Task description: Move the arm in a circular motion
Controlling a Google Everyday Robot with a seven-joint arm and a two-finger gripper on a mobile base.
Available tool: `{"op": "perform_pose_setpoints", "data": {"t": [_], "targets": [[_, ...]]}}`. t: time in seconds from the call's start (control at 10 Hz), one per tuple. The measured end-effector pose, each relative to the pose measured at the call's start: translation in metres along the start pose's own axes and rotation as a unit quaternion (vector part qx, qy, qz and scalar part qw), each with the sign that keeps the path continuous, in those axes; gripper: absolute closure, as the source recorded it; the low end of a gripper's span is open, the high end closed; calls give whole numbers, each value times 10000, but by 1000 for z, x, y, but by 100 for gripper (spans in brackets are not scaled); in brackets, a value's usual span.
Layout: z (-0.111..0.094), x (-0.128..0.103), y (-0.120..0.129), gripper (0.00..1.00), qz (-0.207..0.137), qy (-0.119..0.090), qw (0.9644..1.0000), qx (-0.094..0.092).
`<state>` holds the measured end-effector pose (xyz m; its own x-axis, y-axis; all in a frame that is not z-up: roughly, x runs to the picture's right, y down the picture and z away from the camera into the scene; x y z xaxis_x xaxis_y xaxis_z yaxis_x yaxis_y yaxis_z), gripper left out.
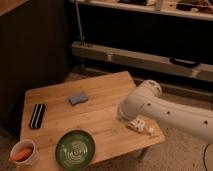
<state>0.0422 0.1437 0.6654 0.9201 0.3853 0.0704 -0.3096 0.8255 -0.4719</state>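
Note:
The arm (165, 112) is a thick white tube with small dark dots. It reaches in from the right edge and ends in a rounded joint (142, 97) above the right part of the wooden table (100, 117). My gripper is hidden behind that joint, somewhere well above the table's right side near a white bottle (140, 125). The bottle lies on its side, partly covered by the arm.
On the table lie a blue-grey sponge (77, 98) at the centre back, a black flat bar (37, 115) at the left, a green plate (75, 147) at the front, and a white cup (22, 154) holding something orange at the front left corner. A dark shelf unit stands behind.

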Motion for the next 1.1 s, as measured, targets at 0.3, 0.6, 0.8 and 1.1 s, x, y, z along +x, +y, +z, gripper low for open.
{"op": "perform_pose_setpoints", "data": {"t": [0.3, 0.6, 0.8, 1.1], "targets": [[-14, -56, 48, 20, -777, 16, 9970, -52], [-19, -147, 85, 20, -1801, -270, 9832, -158], [-22, -198, 89, 20, -2284, -482, 9723, -138], [-26, -270, 61, 20, -2802, -746, 9570, 108]]}}
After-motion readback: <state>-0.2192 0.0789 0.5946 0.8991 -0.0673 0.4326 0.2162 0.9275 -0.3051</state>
